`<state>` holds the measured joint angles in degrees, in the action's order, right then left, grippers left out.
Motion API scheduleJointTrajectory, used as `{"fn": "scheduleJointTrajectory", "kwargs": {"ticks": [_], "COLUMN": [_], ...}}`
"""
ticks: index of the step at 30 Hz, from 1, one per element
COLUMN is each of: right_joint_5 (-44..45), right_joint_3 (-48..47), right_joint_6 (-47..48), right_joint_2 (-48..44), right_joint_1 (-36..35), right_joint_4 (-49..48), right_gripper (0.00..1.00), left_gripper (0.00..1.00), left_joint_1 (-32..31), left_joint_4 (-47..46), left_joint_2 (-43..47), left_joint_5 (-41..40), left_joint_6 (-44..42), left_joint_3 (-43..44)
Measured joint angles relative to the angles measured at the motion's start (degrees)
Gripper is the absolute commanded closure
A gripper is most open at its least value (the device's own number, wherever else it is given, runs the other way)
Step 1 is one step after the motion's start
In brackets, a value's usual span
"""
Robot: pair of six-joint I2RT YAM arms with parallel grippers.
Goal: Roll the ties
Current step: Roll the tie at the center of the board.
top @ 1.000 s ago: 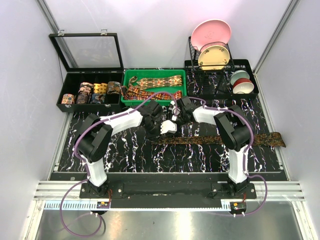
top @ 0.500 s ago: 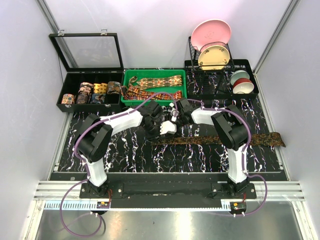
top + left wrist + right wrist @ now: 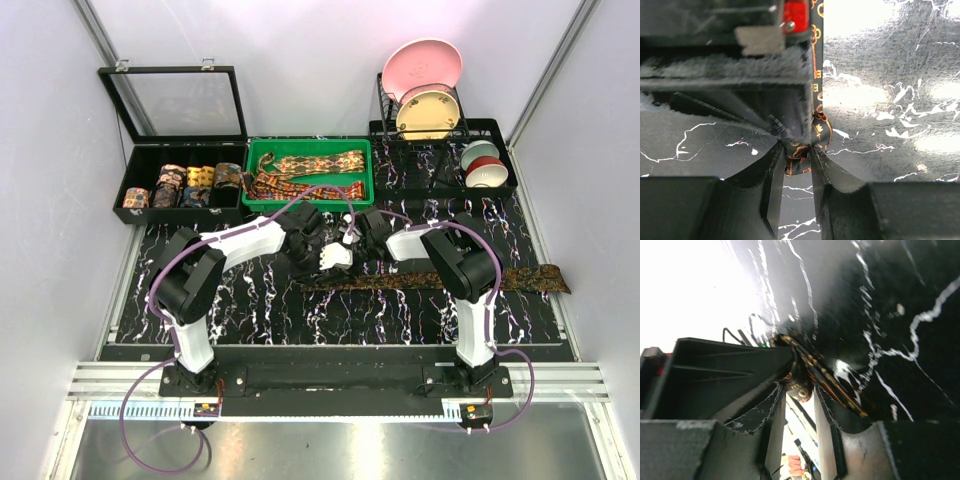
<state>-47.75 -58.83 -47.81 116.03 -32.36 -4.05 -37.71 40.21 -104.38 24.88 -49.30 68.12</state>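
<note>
A dark brown tie with an orange-gold pattern [image 3: 450,277] lies flat across the black marble table [image 3: 260,300], its wide end at the right. Both grippers meet at its narrow left end. My left gripper [image 3: 328,256] is shut on that end; in the left wrist view [image 3: 798,156] the bunched cloth [image 3: 799,159] sits between the fingertips and the tie [image 3: 816,75] runs away from them. My right gripper [image 3: 356,243] faces the left one. In the right wrist view [image 3: 800,390] its fingers pinch the same small fold of tie [image 3: 801,386].
An open black case [image 3: 140,170] at the back left holds several rolled ties [image 3: 185,185]. A green tray [image 3: 255,175] beside it holds unrolled ties [image 3: 310,165]. A black rack [image 3: 440,150] with plates [image 3: 422,70] and bowls [image 3: 482,165] stands at the back right.
My right gripper has come down and nearer, closing in on the tie's narrow end beside the left gripper. The left gripper and the tie have hardly moved.
</note>
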Motion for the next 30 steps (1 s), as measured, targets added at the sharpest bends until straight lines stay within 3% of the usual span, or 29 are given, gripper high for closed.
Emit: {"fn": "scheduleJointTrajectory", "kwargs": {"ticks": [14,22,24,26,28,30], "right_joint_5": [-1.4,-1.27,-1.25,-1.25,-1.22,-1.25], "right_joint_3": [0.37,0.33,0.33,0.33,0.33,0.37], "right_joint_6": [-3.45,-1.46,-1.09,-0.81,-0.55,-0.48], "right_joint_2": [-0.02,-0.02,-0.02,-0.02,-0.02,-0.04], "right_joint_1": [-0.02,-0.13,-0.17,-0.24,-0.24,-0.28], "right_joint_4": [-5.11,-3.08,-2.51,-2.08,-2.12,-2.36], "right_gripper": [0.68,0.91,0.86,0.7,0.62,0.6], "left_gripper": [0.69,0.69,0.69,0.69,0.69,0.69], "left_joint_1": [0.66,0.66,0.66,0.66,0.66,0.66], "left_joint_4": [0.02,0.07,0.09,0.11,0.15,0.22], "left_joint_2": [0.0,-0.02,-0.02,-0.02,-0.02,-0.02], "left_joint_5": [-0.04,0.02,0.04,0.07,0.15,0.33], "left_joint_6": [-0.24,-0.24,-0.24,-0.26,-0.28,-0.39], "left_joint_3": [0.0,0.0,0.0,0.0,0.0,0.0]}}
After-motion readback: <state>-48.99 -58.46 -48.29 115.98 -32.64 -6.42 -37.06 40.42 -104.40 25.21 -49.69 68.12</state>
